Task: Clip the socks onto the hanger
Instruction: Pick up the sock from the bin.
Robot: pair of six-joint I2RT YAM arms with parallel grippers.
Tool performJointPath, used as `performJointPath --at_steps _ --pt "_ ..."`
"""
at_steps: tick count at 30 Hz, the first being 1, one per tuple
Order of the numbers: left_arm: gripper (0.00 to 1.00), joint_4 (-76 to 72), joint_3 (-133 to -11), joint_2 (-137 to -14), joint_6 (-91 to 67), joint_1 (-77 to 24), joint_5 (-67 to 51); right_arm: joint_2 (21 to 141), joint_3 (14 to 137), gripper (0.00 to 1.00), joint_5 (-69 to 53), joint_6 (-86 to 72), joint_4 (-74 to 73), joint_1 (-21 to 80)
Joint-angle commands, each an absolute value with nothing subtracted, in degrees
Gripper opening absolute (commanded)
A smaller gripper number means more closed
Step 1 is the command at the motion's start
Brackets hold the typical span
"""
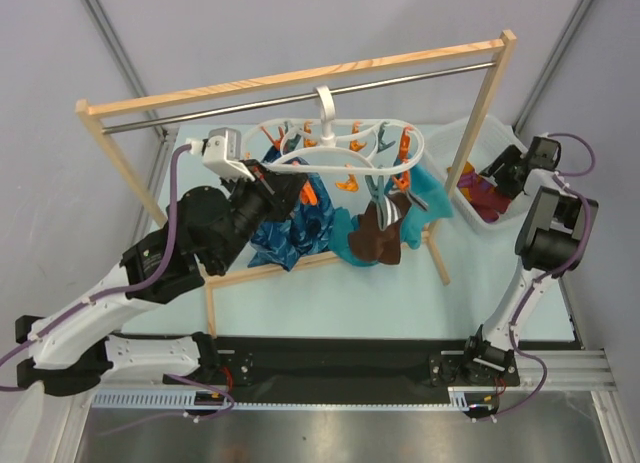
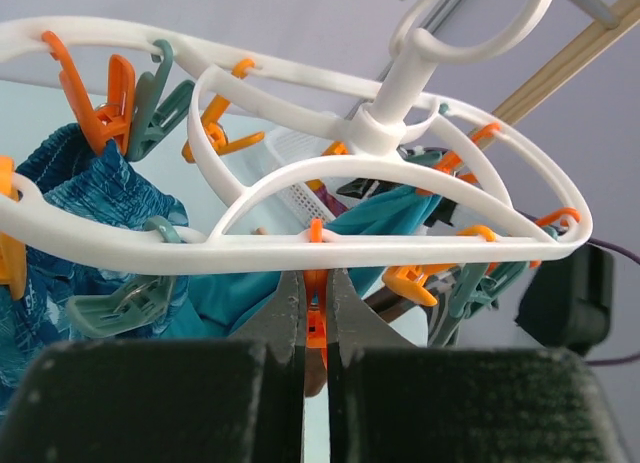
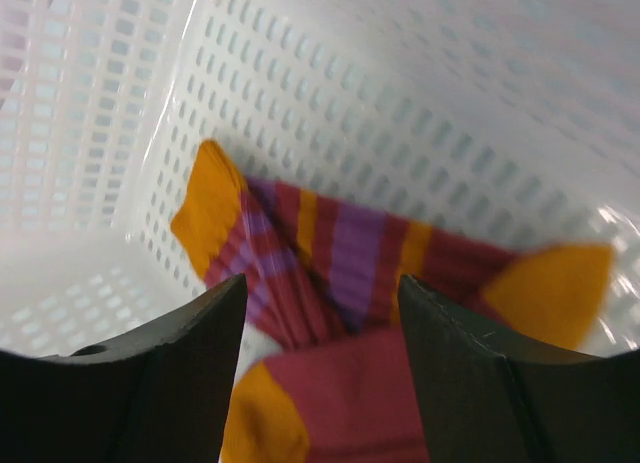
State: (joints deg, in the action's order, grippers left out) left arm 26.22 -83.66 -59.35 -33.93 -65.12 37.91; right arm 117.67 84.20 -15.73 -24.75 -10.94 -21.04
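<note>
socks (image 3: 340, 253): striped, in basket (image 3: 300, 113), far right | feel: light, limp, likely to sag | hold: pinch the middle, one end free | right gripper (image 3: 320, 283): jaws apart above them | left gripper (image 2: 317, 303): clamped on orange clip (image 2: 316, 333) of hanger (image 2: 300, 248)

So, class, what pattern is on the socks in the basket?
Socks: magenta-purple stripes, orange toes; right wrist view.

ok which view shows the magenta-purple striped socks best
The right wrist view: the magenta-purple striped socks with orange toes fill the frame, lying in the white perforated plastic basket. The top external view shows only a small colour patch in that basket. The left wrist view shows mostly the white plastic ring hanger, not them.
</note>
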Motion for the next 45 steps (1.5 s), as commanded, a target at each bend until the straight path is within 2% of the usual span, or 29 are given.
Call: performJointPath --at_steps 1,4,8,11,15,25,28,31,32,34,39,45 --pt "0.0 23.73 -82.53 -57.57 -33.04 -65.3 36.04 120.84 93.49 0.68 -19.61 -22.43 -9.31 -18.99" --pt "0.0 24.52 -82.79 -58.01 -33.4 -65.3 35.42 124.62 97.1 0.68 -19.34 -20.92 -8.18 -17.32" --pt "0.0 24.96 -82.79 -58.18 -33.75 -65.3 35.33 129.01 102.11 0.6 -18.1 -19.26 -9.58 -15.38" --pt "0.0 25.14 -82.79 -58.01 -34.01 -65.3 35.51 131.48 104.75 0.58 -15.83 -18.2 -12.02 -14.24" --pt "0.0 25.4 -83.14 -58.09 -33.93 -65.3 35.51 132.36 104.76 0.6 -15.29 -16.44 -11.16 -13.89" --pt "0.0 25.31 -83.67 -59.06 -34.01 -65.3 35.42 136.75 110.2 0.59 -11.08 -10.73 -17.22 -12.13" --pt "0.0 26.01 -83.94 -59.15 -34.1 -65.3 35.77 139.91 114.42 0.48 -8.62 -9.06 -21.25 -10.99" --pt "0.0 25.84 -84.29 -59.32 -33.93 -65.3 36.04 141.68 117.42 0.22 -7.65 -8.52 -23.64 -10.37" --pt "0.0 26.01 -84.55 -59.5 -33.75 -65.3 36.04 141.51 117.77 0.1 -7.56 -9.4 -23.38 -10.46" --pt "0.0 26.63 -85.34 -60.11 -33.57 -65.3 36.04 140.28 118.47 0.02 -8.35 -10.37 -22.94 -10.63" --pt "0.0 26.54 -84.99 -60.29 -34.01 -65.3 35.77 135.19 122.86 0.0 -8.78 -13.79 -23.82 -12.3" --pt "0.0 25.4 -84.55 -60.38 -34.1 -65.3 35.51 122.53 119.45 0.0 -12.46 -14.41 -23.29 -14.41"
